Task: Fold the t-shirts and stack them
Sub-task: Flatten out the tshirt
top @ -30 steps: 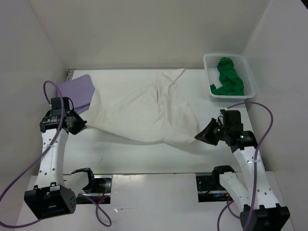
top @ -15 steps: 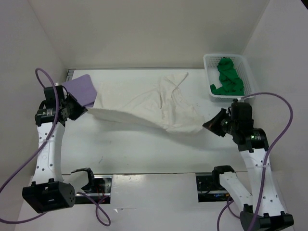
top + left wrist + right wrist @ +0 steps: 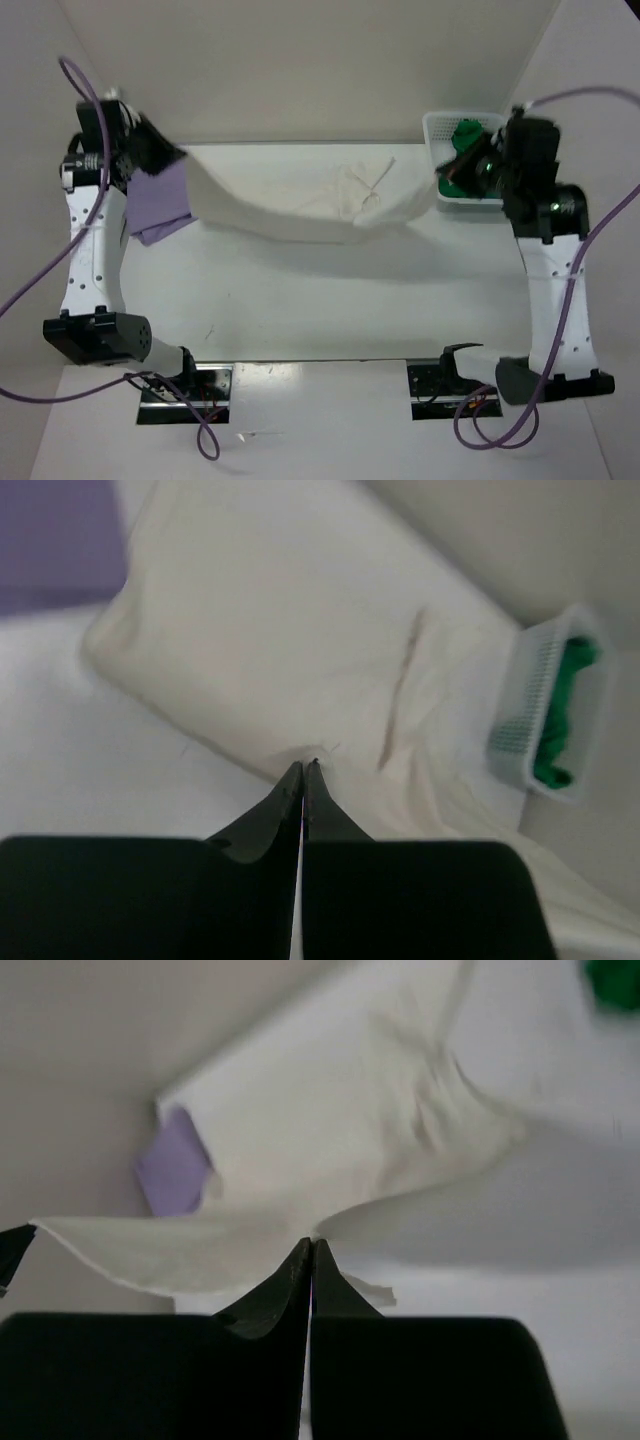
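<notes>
Mid-frame, the cream white cloth t-shirt (image 3: 310, 205) hangs stretched and sagging between the left gripper (image 3: 172, 156), upper left, and the right gripper (image 3: 443, 178), upper right. Both are clamped on its edge, and it is not yet folded. The lavender purple cloth shirt (image 3: 160, 200) lies flat at left, seemingly folded. The bright green cloth shirt (image 3: 466, 133) waits bunched in the white plastic mesh basket (image 3: 432, 125), half hidden behind the right arm.

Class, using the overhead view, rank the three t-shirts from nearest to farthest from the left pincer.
1. Cream t-shirt: its corner is clamped in the left pincer.
2. Lavender t-shirt: close by, at the table's left side.
3. Green t-shirt: in the basket, far right.
</notes>
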`<state>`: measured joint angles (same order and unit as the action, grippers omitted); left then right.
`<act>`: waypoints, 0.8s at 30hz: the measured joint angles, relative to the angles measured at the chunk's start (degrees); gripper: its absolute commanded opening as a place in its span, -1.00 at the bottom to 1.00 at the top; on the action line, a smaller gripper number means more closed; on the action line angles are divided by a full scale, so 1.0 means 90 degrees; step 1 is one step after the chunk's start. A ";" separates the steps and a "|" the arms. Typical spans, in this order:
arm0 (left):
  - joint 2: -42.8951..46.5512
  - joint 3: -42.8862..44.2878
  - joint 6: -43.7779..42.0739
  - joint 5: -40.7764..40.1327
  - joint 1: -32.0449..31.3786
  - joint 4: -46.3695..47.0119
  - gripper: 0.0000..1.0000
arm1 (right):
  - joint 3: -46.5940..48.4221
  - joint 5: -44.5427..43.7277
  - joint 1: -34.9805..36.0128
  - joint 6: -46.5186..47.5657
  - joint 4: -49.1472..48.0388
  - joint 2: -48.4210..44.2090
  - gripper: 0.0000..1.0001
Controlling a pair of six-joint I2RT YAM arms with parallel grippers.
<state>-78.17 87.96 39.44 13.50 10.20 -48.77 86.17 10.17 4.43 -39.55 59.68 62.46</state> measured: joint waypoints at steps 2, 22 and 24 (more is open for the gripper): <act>-0.0658 0.1906 0.0017 0.0032 -0.0168 0.0352 -1.00 | 0.2176 -0.0568 0.0151 0.0260 -0.0058 0.0942 -1.00; -0.0296 0.5906 0.0304 -0.1209 -0.0267 0.0355 -1.00 | 0.7276 -0.2232 0.1022 0.1265 -0.1001 0.1676 -1.00; -0.0517 0.5484 0.0289 -0.1265 -0.0270 0.0440 -1.00 | 0.7108 -0.2268 0.1022 0.1472 -0.1258 0.2045 -1.00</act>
<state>-82.83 137.32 42.04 2.11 7.77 -44.82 150.15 -10.24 13.63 -26.30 48.36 80.86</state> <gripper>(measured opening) 0.006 0.004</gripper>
